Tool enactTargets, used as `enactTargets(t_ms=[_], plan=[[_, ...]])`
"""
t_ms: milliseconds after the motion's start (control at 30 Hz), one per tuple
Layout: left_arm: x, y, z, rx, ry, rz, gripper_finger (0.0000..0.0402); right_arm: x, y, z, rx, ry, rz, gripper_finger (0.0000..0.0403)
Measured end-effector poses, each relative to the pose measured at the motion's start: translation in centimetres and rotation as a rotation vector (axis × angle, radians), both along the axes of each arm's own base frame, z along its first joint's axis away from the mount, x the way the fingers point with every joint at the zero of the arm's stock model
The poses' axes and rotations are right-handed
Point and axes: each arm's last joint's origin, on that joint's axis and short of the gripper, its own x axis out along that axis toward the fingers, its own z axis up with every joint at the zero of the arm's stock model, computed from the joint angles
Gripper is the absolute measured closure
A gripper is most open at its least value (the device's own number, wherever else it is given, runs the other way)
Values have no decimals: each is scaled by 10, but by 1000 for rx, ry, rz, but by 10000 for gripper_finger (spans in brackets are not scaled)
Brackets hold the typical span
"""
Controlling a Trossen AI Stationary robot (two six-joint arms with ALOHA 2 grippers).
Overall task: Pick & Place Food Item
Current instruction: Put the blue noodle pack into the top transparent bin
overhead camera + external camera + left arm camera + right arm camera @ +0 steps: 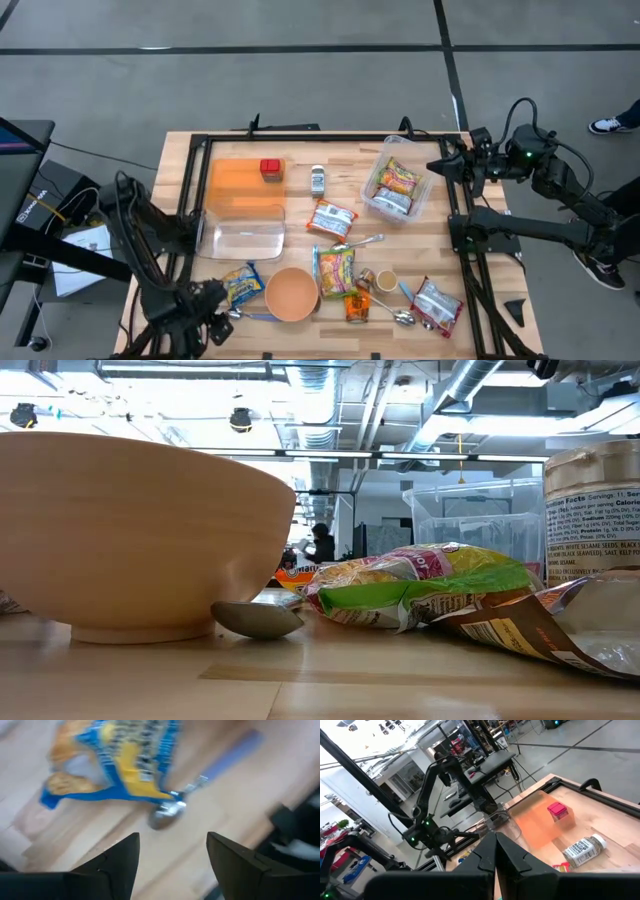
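The left pincer (208,318) hung at the lower left of the high view, its fingers (120,862) spread and empty, just above the surface (300,160) beside a blue-and-yellow snack bag (241,284) and a spoon (167,813). The bag lay left of the bowl (292,294). The right pincer (447,166) waited at the upper right, pressed together, beside a clear bin (373,199) of packets.

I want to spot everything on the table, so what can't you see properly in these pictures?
- Blue packet: left wrist view, blurred, print unreadable.
- Jar: low view, cut off by the right edge.
- Spoon: low view, handle hidden behind the bowl.
- Left claw: high view, too small to tell its fingers.
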Motion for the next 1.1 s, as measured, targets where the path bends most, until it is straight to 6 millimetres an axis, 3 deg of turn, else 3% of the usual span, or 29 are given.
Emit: enactTargets(t_ms=[100, 400, 600, 800, 933, 1100], plan=[[1, 1, -8, 37, -8, 97, 174, 0, 0, 0, 11, 1, -1, 403], [5, 1, -17, 90, -45, 159, 176, 0, 0, 0, 21, 0, -2, 403], [12, 12, -21, 135, -22, 204, 172, 0, 0, 0, 21, 1, -3, 403], [21, 18, -36, 55, -21, 261, 188, 0, 0, 0, 22, 1, -3, 403], [23, 15, -37, 15, -28, 257, 244, 0, 0, 0, 21, 1, -4, 403], [19, 15, -33, -7, -7, 251, 372, 0, 0, 0, 21, 2, -6, 403]])
